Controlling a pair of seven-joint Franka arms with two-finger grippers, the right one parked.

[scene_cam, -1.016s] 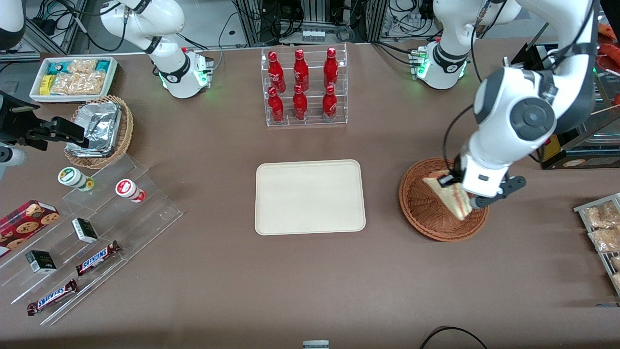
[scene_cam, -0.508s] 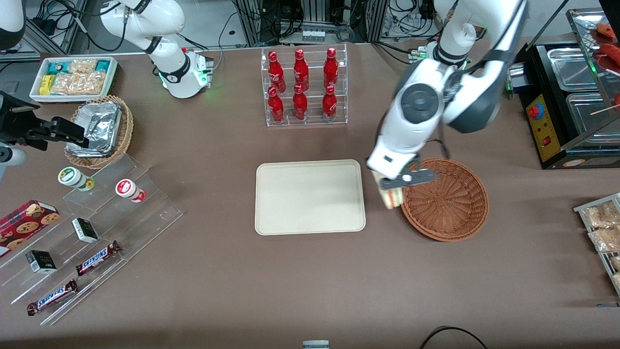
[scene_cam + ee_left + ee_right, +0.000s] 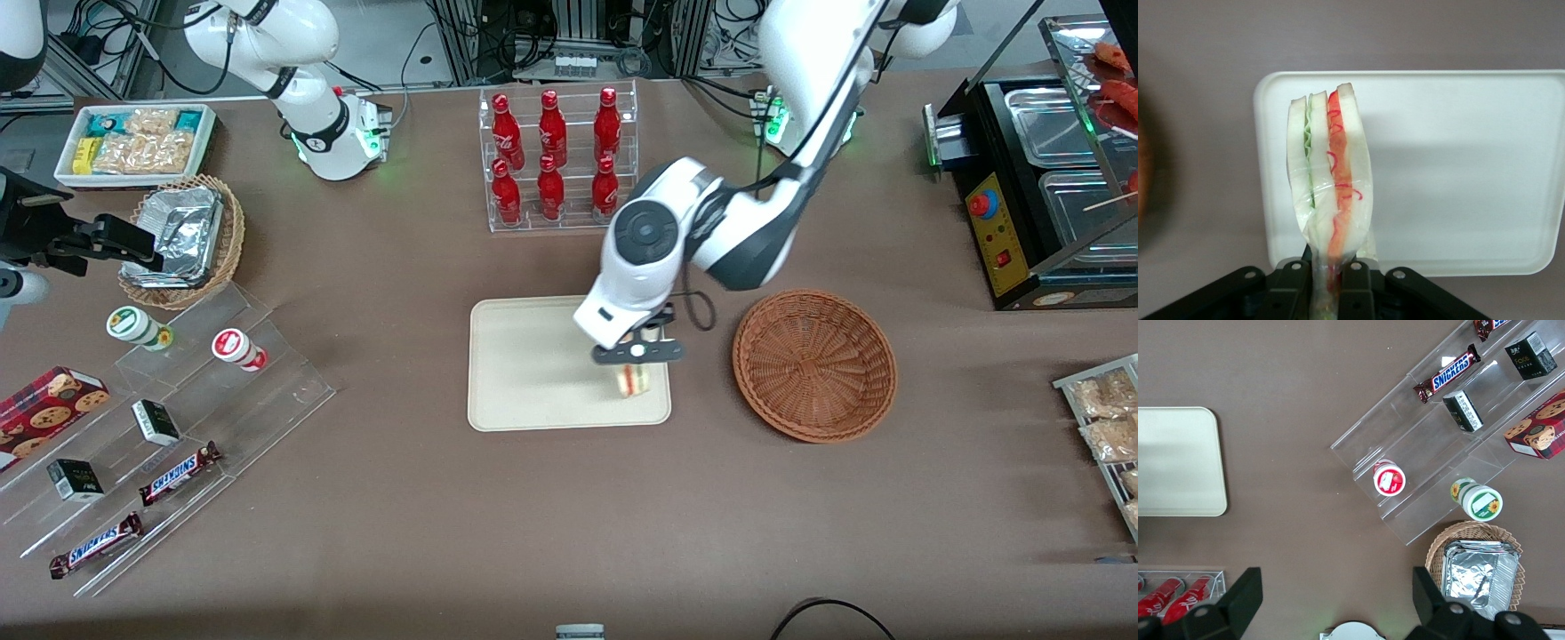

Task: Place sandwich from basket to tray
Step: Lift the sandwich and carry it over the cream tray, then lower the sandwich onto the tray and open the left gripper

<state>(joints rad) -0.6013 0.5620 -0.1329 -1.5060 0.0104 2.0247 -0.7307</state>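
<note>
My gripper (image 3: 634,354) hangs over the cream tray (image 3: 533,373), above its end nearest the basket, shut on the sandwich (image 3: 632,380). In the left wrist view the sandwich (image 3: 1330,180) is a wrapped wedge of white bread with green and red-orange layers, pinched at its narrow end between the black fingers (image 3: 1355,283) of the gripper (image 3: 1327,283), with the tray (image 3: 1458,167) below it. The reddish-brown wicker basket (image 3: 814,364) stands beside the tray, toward the working arm's end of the table, with nothing in it.
A clear rack of red bottles (image 3: 556,160) stands farther from the front camera than the tray. Toward the parked arm's end lie a foil-lined tan basket (image 3: 182,240), a white snack box (image 3: 133,142) and clear steps with snacks (image 3: 169,444). Packets on a rack (image 3: 1107,427) sit at the working arm's end.
The gripper has carried the sandwich down from above the basket and sideways, past the basket's rim, to above the tray's near end. The basket now holds nothing.
</note>
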